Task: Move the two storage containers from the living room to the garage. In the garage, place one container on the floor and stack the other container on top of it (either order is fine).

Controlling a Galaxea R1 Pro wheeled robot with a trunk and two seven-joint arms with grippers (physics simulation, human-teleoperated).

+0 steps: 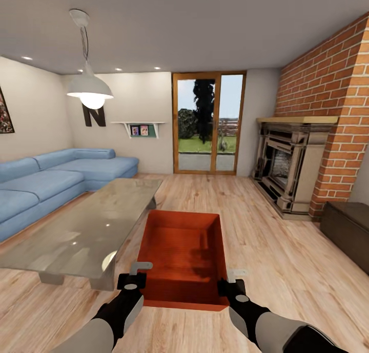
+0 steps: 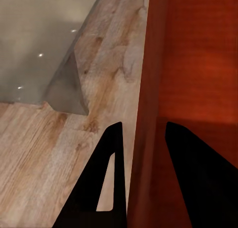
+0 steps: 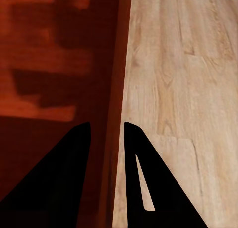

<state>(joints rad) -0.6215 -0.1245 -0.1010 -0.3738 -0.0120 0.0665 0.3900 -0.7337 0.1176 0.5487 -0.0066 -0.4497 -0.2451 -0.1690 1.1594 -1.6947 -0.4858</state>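
Note:
One orange-red storage container (image 1: 179, 245) is held open side up between my two arms, low at the middle of the head view, in the living room. It seems to hang just above the light wood floor (image 1: 266, 250). My left gripper (image 1: 137, 272) is shut on its left wall. In the left wrist view the left gripper (image 2: 144, 124) straddles that wall of the storage container (image 2: 198, 64), one finger inside and one outside. My right gripper (image 1: 233, 278) is shut on the right wall. The right wrist view has the right gripper (image 3: 107, 124) pinching the storage container (image 3: 59, 64) the same way.
A glass coffee table (image 1: 87, 225) stands close on the left, its corner beside the container. A blue sofa (image 1: 46, 179) is behind it. On the right are a brick fireplace (image 1: 292, 163) and a dark low cabinet (image 1: 348, 225). Wood-framed glass doors (image 1: 207, 122) lie straight ahead.

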